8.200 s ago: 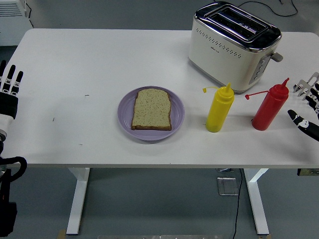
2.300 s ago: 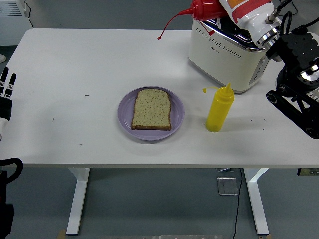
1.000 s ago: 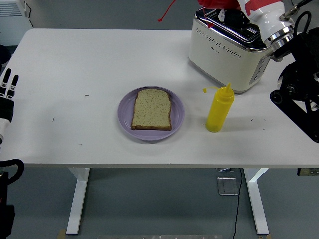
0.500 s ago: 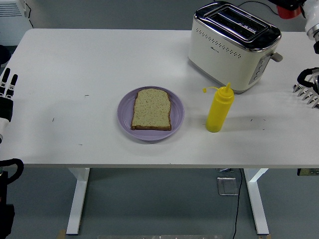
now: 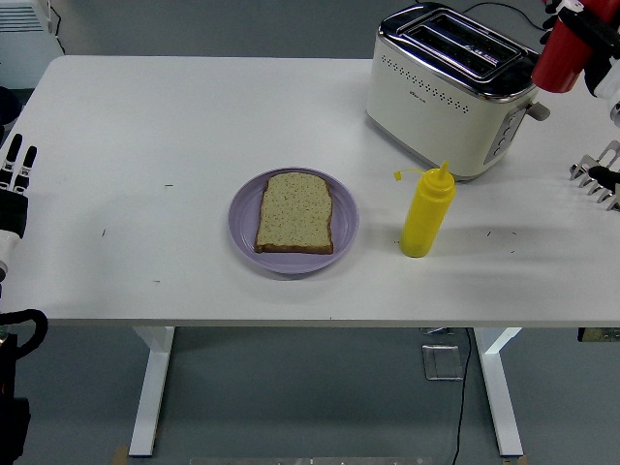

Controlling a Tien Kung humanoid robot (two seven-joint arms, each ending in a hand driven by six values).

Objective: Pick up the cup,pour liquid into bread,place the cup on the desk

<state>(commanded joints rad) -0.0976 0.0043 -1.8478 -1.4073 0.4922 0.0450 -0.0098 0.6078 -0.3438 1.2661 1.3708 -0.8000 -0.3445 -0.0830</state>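
A slice of bread (image 5: 294,212) lies on a purple plate (image 5: 242,231) at mid-table. No cup is in view. A red squeeze bottle (image 5: 565,58) hangs in the air at the top right corner, just right of the toaster, roughly upright with its top cut off by the picture's edge. My right hand (image 5: 579,14) is shut on its upper part, with dark fingers wrapped around it. My left hand (image 5: 15,179) rests at the left edge, its fingers straight and holding nothing.
A cream and chrome toaster (image 5: 450,87) stands at the back right. A yellow squeeze bottle (image 5: 426,213) stands right of the plate. Metal prongs (image 5: 596,177) of a rack on the table poke in at the right edge.
The red bottle left the table, swung tilted over the toaster, then went right. In the last half second it came down into view, upright. The left hand stayed put.
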